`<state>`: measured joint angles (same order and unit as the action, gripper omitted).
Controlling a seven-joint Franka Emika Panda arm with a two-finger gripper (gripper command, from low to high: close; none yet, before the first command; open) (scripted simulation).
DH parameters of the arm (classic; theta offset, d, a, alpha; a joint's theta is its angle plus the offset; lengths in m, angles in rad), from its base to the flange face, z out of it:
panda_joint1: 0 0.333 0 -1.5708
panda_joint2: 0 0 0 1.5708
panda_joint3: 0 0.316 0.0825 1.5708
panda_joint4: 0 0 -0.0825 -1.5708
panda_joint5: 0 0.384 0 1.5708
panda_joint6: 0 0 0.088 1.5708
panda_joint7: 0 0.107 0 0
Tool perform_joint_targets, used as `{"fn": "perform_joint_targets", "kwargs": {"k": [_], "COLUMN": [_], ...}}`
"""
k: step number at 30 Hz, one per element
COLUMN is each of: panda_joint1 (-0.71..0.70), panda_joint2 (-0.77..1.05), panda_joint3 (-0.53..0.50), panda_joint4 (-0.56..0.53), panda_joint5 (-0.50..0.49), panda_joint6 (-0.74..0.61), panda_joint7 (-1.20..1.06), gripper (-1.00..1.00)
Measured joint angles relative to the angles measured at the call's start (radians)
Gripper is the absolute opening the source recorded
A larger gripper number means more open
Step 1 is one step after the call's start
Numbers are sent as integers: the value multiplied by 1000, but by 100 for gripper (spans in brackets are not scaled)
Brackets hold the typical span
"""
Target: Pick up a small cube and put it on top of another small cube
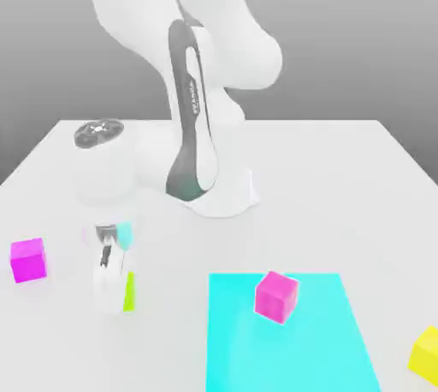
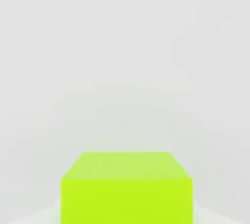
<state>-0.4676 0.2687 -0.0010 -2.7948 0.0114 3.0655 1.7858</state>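
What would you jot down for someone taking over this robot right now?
Gripper: down at the table by the lime cube; whether it grips cannot be told.
Cubes: lime cube near the exterior view's left; one magenta cube further left on the table; another magenta cube on the cyan mat; a yellow cube at the right edge.
Done: nothing stacked.
Left: lift a cube, set it on another.
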Motion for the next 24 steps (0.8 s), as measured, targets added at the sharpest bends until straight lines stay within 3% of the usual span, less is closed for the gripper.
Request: {"fn": "perform_joint_targets", "kwargs": {"k": [6,15,20,21,24], "panda_joint1": [-2,-340,-377,-381,-381], "panda_joint2": [-204,-266,-119,-90,-90], "panda_joint3": [-5,-136,-106,-99,-99], "panda_joint4": [-38,128,153,155,155], "panda_joint5": [-9,-12,36,45,45], "panda_joint6": [-166,-394,-273,-247,-247], "panda_joint7": [5,-151,-201,-208,-208], "gripper": [-100,-100,-100,100,100]}}
